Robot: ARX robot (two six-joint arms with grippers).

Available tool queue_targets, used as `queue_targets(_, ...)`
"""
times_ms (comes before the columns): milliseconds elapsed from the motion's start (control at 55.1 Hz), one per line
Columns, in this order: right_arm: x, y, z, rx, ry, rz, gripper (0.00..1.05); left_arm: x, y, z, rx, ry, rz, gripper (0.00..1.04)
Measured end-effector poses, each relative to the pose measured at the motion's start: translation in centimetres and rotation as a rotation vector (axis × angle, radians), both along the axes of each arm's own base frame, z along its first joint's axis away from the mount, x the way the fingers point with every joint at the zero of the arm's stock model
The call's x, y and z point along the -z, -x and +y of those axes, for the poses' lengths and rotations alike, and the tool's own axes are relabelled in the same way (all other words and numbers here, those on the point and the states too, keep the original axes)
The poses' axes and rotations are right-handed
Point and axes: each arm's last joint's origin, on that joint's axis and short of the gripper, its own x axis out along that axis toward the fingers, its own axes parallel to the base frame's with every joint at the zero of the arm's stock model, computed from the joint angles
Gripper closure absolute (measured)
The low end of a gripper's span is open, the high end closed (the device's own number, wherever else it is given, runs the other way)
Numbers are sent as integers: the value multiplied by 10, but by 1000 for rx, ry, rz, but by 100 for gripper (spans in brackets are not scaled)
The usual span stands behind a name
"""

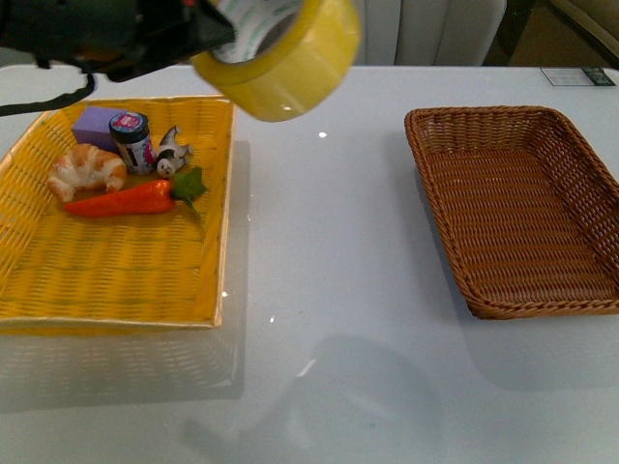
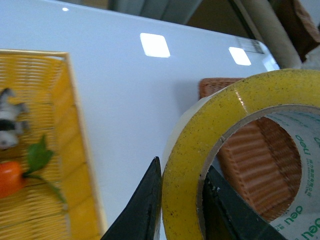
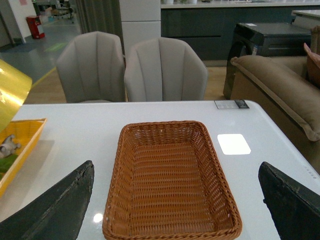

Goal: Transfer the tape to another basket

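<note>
Front view: wide yellow translucent tape roll aloft above white bench.
Left claw: clamped on roll's wall.
Right claw: spread wide, facing dark brown wicker basket.

Front view: tape is cut off at the top edge. Wicker basket is clipped at the right, yellow tray at the left. Jar label unreadable; black-and-white figure too small to identify. Left wrist view: tape hides most of the wicker basket.

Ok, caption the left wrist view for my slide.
Left jaws pinch the tape by its wall, brown basket behind.
</note>
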Motion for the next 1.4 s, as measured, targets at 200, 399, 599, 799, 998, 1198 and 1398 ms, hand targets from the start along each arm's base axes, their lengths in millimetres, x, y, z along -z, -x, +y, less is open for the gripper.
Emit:
queue_targets(200, 0, -2, 1, 115, -121, 278, 9, 0, 13, -28, 71, 19, 18, 90)
queue_targets(399, -17, -31, 12, 86, -327, 484, 9, -3, 20, -36, 95, 40, 32, 90)
queue_targets(599, -42, -60, 27, -180, -476, 404, 9, -6, 26, -39, 118, 52, 40, 90)
queue_targets(799, -36, -88, 43, -363, -581, 420, 9, -7, 30, -44, 136, 61, 45, 90)
queue_targets(998, -26, -107, 57, -497, -665, 437, 9, -8, 32, -45, 148, 66, 49, 90)
queue_targets(1198, -26, -124, 68, -580, -702, 444, 9, -8, 34, -46, 163, 69, 53, 90)
queue_targets(1398, -26, -136, 71, -587, -706, 455, 9, -9, 35, -46, 170, 72, 53, 90)
